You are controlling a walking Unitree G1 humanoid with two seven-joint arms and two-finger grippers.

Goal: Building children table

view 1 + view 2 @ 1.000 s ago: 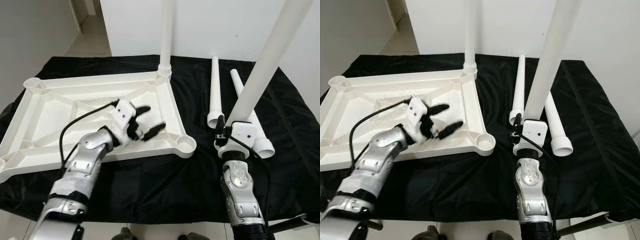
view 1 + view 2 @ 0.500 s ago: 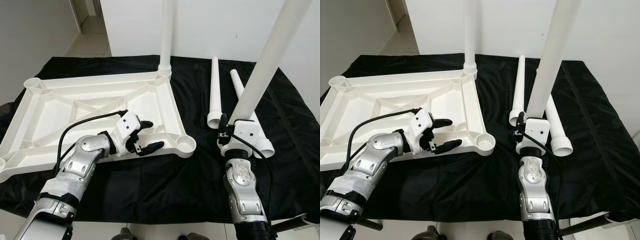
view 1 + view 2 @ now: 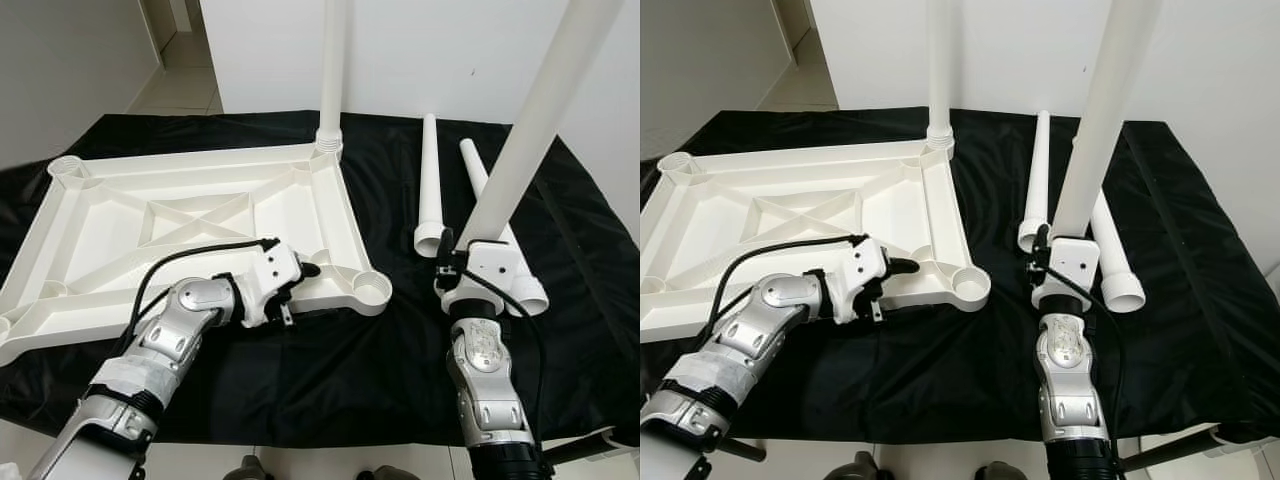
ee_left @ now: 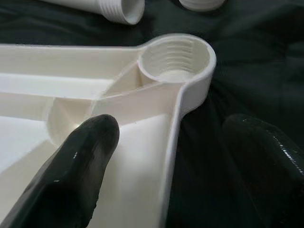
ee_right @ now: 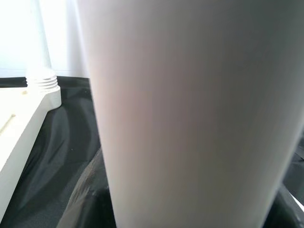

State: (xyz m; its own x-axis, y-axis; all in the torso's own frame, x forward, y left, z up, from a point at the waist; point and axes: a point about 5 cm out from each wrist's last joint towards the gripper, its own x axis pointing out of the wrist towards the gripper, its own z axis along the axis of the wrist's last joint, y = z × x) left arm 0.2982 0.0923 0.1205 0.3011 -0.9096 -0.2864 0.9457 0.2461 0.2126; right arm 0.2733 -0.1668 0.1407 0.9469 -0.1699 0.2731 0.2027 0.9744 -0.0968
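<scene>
**End effectors at the near corner socket**

Left end effector (image 3: 292, 290) straddles the near rim of the tabletop (image 3: 100, 235), fingers spread, one inside the frame, one outside on the black cloth (image 3: 330, 370). Right end effector (image 3: 470, 262) is clamped on a white leg (image 3: 530, 130), held near upright, long axis leaning slightly right, threaded end down.

We judge the step: fitting this leg into the empty corner socket (image 3: 371, 291). Next we must carry it left over the socket, plumb it, then lower and twist while the left steadies the frame. One leg (image 3: 331, 70) already stands at the far corner; two spare legs (image 3: 430, 180) lie on the counter, pointing away.
</scene>
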